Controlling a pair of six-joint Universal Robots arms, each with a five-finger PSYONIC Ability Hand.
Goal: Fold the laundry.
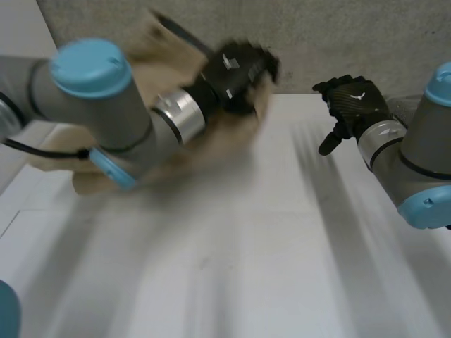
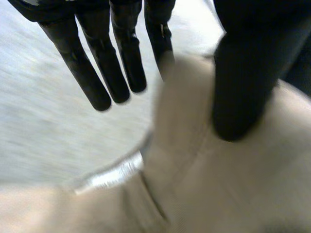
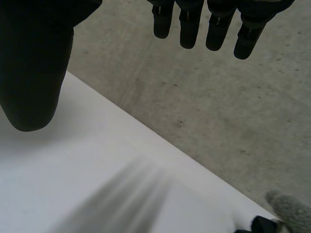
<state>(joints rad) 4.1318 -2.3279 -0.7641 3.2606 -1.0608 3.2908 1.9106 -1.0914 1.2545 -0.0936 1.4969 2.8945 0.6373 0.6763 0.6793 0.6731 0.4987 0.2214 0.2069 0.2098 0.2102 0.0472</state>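
Observation:
A tan cloth (image 1: 169,49) swings in the air above the table's back left, partly under my left arm. My left hand (image 1: 236,70) holds the cloth's far right part. In the left wrist view its fingers (image 2: 116,63) are straight and spread from the thumb (image 2: 243,73). The tan cloth (image 2: 218,184) lies below the thumb and reaches up to one fingertip, with a seam and a pale hem showing. My right hand (image 1: 352,98) hovers off the cloth near the table's far right edge. Its fingers (image 3: 194,24) are straight and its thumb (image 3: 34,63) is apart, with nothing between them.
The white table (image 1: 246,246) stretches bare across the front and middle. Its far edge (image 3: 146,141) meets a grey floor (image 3: 218,97) beyond. A small grey fuzzy item (image 3: 291,208) sits by the table's edge near my right hand.

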